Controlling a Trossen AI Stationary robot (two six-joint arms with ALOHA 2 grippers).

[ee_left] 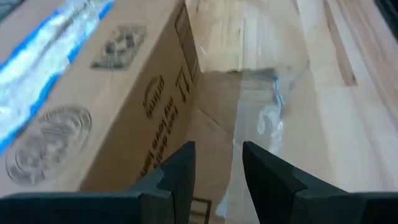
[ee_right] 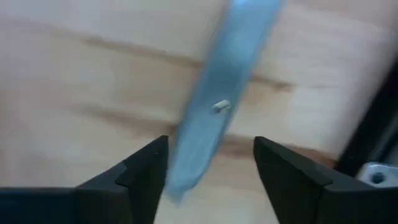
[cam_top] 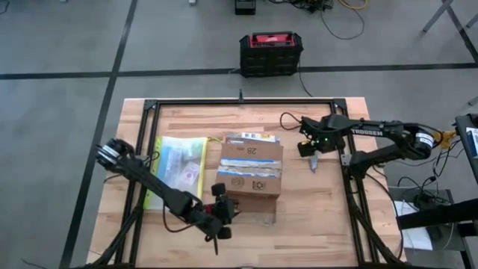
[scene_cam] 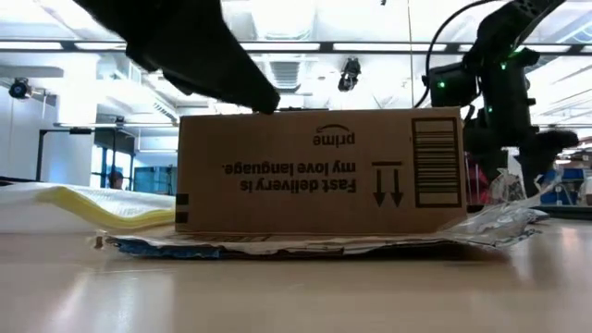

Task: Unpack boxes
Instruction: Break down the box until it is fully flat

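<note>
One brown box (cam_top: 252,170) is sitting mid-worktop while the right tool (cam_top: 313,155), jaws spread, is about to grip a grey blade-like strip (ee_right: 214,99) toward the right edge, and the left tool (cam_top: 217,218), part-open and empty, should be approaching the near flap squarely.

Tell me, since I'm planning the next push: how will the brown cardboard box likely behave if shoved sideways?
The cardboard box sits low and wide, so it would probably slide rather than tip. Its walls look straight and uncrushed, so likely stiff. It rests on loose crinkled plastic wrap and an opened flap, which may drag along or bunch up.
</note>
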